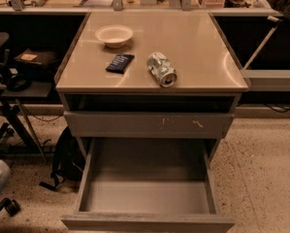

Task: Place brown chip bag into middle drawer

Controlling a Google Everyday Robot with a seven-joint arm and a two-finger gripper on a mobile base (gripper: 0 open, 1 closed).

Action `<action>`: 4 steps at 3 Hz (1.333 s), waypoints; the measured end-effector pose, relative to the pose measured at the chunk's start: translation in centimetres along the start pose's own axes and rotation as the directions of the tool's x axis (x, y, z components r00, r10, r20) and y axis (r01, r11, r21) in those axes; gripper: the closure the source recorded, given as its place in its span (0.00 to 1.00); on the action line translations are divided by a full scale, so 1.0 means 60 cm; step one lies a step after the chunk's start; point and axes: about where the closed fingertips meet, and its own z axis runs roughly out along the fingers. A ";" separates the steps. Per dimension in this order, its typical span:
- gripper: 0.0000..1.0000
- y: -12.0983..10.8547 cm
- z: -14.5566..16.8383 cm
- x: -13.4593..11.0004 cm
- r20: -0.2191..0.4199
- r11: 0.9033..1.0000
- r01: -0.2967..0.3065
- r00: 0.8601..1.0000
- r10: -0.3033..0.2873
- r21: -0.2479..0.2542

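The gripper is shut. At the top right corner a crinkled dark-brown and tan shape, seemingly the brown chip bag (pixel 282 0), is cut off by the edge. The cabinet top (pixel 193 38) bears a bowl (pixel 114 35), a dark-blue packet (pixel 120 62) and a can (pixel 162 69) on its side. Below the scratched drawer front (pixel 149 124) the middle drawer (pixel 144 196) stands pulled out, speckled floor (pixel 261 169) beside it.

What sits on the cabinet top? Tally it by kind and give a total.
Bowl: 1
Dark-blue packet: 1
Drink can: 1
Total: 3
Gripper: shut.
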 end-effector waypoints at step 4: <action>1.00 0.089 -0.188 0.138 -0.060 0.998 -0.036 0.997 0.039 0.047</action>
